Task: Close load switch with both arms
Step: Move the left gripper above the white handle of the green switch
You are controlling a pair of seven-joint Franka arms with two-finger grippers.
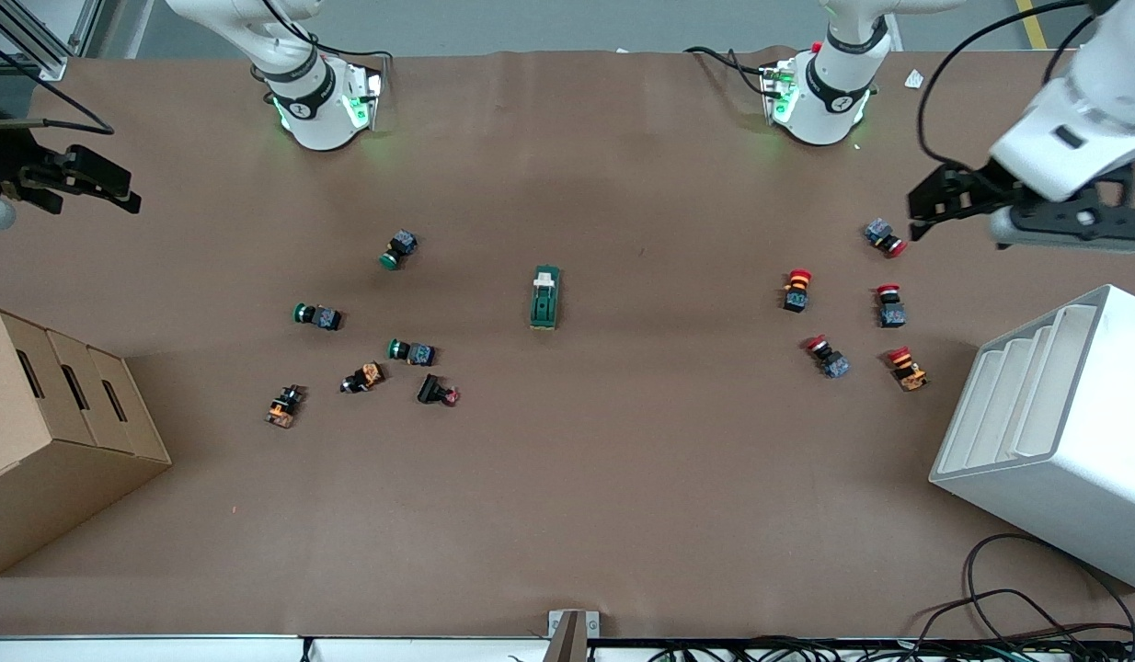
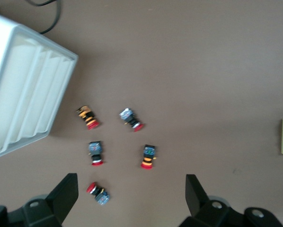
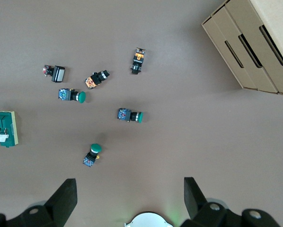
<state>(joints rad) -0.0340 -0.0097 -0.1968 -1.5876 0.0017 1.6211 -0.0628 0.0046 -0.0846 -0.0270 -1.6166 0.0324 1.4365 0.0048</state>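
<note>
Dark-green rectangular load switch [image 1: 545, 298] with cream lever at table centre — well apart from left gripper [image 1: 926, 207] and right gripper [image 1: 94, 188], both raised at table ends, fingers spread wide.

I see a bench [image 1: 567, 515] covered in a brown mat. A cardboard box [image 1: 52, 432] sits at the right arm's end and a white ribbed bin [image 1: 1064, 432] at the left arm's end. Black cables [image 1: 1018, 611] trail over the bench's near edge by the bin
</note>
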